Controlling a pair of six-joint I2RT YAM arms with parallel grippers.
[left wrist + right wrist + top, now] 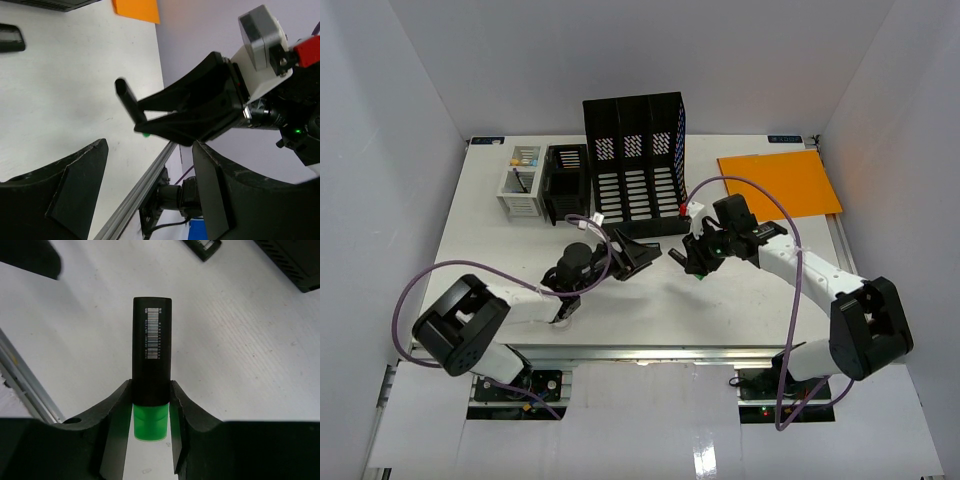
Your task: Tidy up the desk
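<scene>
Right gripper (150, 405): jaws closed on a black highlighter (152, 360) with a green end, held above the desk (500, 270), just in front of the file rack (635, 165).
Left gripper (150, 200): jaws apart, empty, facing the right one.
Handling: probably a handover; keep the highlighter level and steady.
Nearby: pen holder (566, 180) left of the rack, orange folder (780, 185) to its right.
Obstacle: the two grippers crowd each other.
</scene>
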